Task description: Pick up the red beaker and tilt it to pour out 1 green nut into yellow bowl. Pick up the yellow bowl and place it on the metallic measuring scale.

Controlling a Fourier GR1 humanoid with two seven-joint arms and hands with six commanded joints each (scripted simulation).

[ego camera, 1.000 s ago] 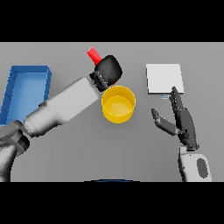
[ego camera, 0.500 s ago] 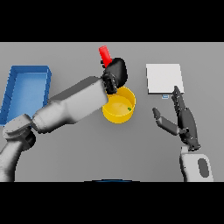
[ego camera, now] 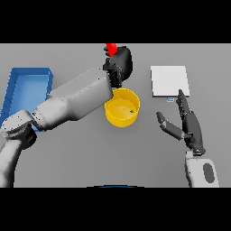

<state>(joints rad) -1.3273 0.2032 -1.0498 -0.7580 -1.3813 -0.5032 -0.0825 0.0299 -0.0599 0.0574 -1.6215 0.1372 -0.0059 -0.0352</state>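
My left hand [ego camera: 121, 65] is shut on the red beaker [ego camera: 110, 48], holding it raised just behind the yellow bowl [ego camera: 122, 108]; only the beaker's red top shows above the hand. A small green nut [ego camera: 131, 111] lies inside the bowl, right of its middle. The metallic measuring scale [ego camera: 169, 81] is a pale square plate on the table to the bowl's right and further back. My right hand [ego camera: 188, 127] hovers open in front of the scale, to the right of the bowl, fingers pointing away from me.
A blue tray [ego camera: 25, 92] stands at the table's left side, beside my left forearm. My left arm crosses the table from the lower left toward the bowl.
My left hand has carried the red beaker rightward and further back, to just behind the bowl. A green nut now lies in the bowl. The right hand has hardly moved.
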